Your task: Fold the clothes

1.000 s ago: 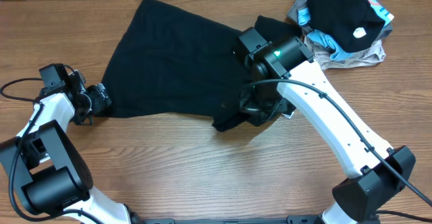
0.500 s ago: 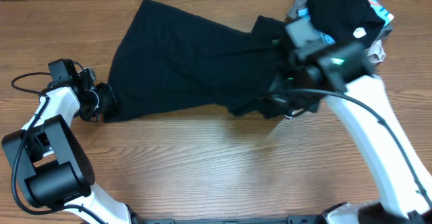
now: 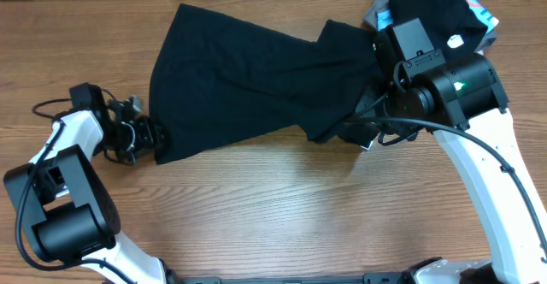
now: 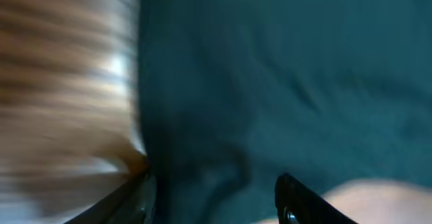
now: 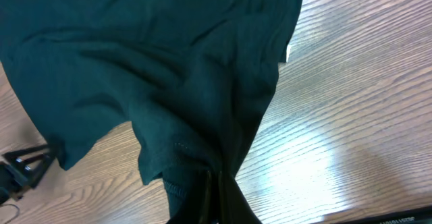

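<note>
1. black garment (image 3: 248,79): lies on the wood table (image 3: 256,215), upper-centre of the overhead view. Wide end at frame left, narrower end at right w/ a rumpled flap near the top right. Mostly flat, some creases.
2. left gripper (image 3: 156,139): mid-left of the overhead view, right at the garment's lower-left corner, touching the hem.
3. L wrist cam is blurred. Fingers (image 4: 291,200) show at the bottom edge, clearly apart, dark cloth filling the gap and the frame above them. Wood strip down the frame's left side. Jaws parted, cloth between them, no pinch seen.
4. right gripper (image 5: 214,197): in the overhead view it sits right of centre at the garment's lower-right edge, mostly hidden under its own wrist.
5. R wrist cam: jaws closed tight on a bunched fold at bottom centre. Cloth fans out from the pinch to fill the upper left of the frame, bare wood on the right. Small white label (image 5: 286,52) on the garment's right edge.
6. Net: garment spans between both tools, L at one lower corner, R clamped on the other.
7. Pile of other clothes (image 3: 432,10): upper-right corner of the overhead view, just beside the garment's right end. Can't tell if they touch.
</note>
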Robot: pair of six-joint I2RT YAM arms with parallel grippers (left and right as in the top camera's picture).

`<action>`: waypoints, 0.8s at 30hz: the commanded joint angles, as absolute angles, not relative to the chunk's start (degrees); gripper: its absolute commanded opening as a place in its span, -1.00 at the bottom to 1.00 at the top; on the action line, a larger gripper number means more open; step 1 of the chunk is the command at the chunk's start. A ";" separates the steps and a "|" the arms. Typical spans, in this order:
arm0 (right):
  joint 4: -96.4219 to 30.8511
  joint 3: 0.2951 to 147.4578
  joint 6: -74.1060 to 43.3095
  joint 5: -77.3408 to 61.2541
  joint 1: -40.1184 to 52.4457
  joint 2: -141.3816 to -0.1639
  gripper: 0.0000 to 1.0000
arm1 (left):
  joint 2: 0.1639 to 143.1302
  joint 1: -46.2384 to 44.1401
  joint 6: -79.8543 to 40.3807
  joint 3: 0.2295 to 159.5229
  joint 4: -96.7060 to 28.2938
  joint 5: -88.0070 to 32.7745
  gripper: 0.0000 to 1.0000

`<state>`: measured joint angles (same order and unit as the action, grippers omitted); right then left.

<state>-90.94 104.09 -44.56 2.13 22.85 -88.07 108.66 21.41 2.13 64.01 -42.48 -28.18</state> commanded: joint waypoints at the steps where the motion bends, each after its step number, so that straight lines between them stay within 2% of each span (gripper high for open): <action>1: -90.41 104.22 -44.53 3.01 22.63 -87.85 -0.92 | 110.98 18.46 10.57 61.54 -45.69 -28.29 0.24; 3: -90.15 104.22 -44.27 2.98 22.63 -87.85 -0.92 | 110.98 16.80 10.31 60.86 -45.60 -21.98 0.27; 7: -89.69 104.22 -43.46 2.96 22.63 -87.85 -0.92 | 111.00 14.79 7.53 60.10 -43.46 -16.69 0.28; 9: -89.58 104.22 -43.46 2.96 22.63 -87.85 -0.92 | 111.00 14.00 6.98 60.10 -43.27 -15.55 0.22; 11: -89.60 104.22 -43.46 2.96 22.63 -87.85 -0.92 | 111.00 13.54 6.22 60.10 -43.48 -14.87 -0.09; 15: -89.38 104.22 -43.29 2.98 22.63 -87.88 -0.92 | 111.00 12.78 5.93 60.10 -44.66 -14.17 -0.92; 20: -89.01 104.22 -43.27 4.08 22.63 -87.85 -0.92 | 110.76 12.56 3.14 60.51 -43.53 -13.87 -0.92; 24: -88.51 104.38 -43.27 5.15 22.61 -86.78 -0.92 | 107.26 14.00 1.58 63.26 -44.45 -19.46 -0.91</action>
<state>-89.10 104.03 -43.48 3.25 22.85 -88.07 107.61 13.30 4.14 62.89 -44.34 -17.63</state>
